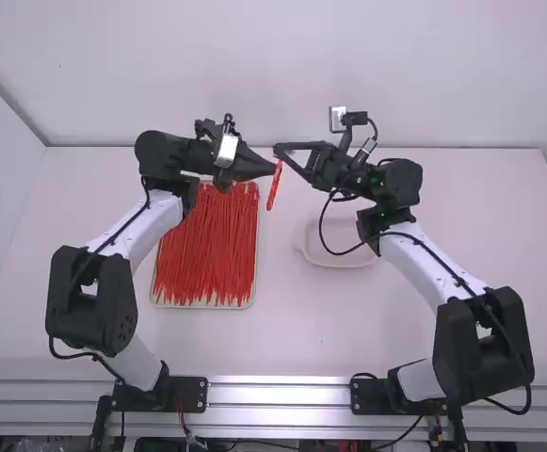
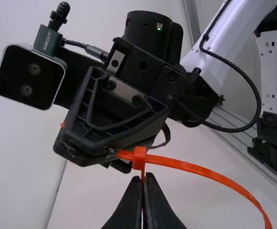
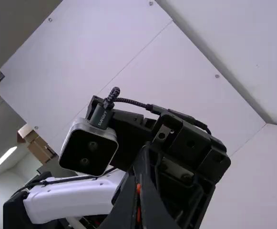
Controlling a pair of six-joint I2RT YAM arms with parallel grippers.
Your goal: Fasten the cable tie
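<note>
**Item: tie (image 1: 272,193), orange, one piece, in hand**

- Location: held in the air above the table (image 1: 471,202), between the two sets of jaws where the arms meet. It is well clear of the surface, over the gap between the tray (image 1: 202,306) and the bowl (image 1: 339,260).
- Left jaws: pressed together on a short run of strap just beside the head (image 2: 139,158), as seen in the left wrist view.
- Right jaws: closed together, with a sliver of orange pinched between them in the right wrist view. In the left wrist view their tips are set against the head from the other side.
- Form: from the head, one long arc of strap (image 2: 210,174) is swept outward and down. In the high view the rest is seen hanging as a narrow strip below the jaws.

**Progress (judged)**

- Done: one tie has been taken from the stock and is held at both ends of the join, with head and strap brought together.
- Not settled: whether the tail is already passed through the head cannot be told, as the joint is masked by the jaws.
- Left: if threaded, the strap is to be drawn through until the loop is closed; if not, the tail is first to be fed into the slot.

**Other stock**

- Tray: filled with loose orange ties, lying on the table near the left arm (image 1: 132,231).
- Bowl: white, set near the right arm (image 1: 433,268).
</note>
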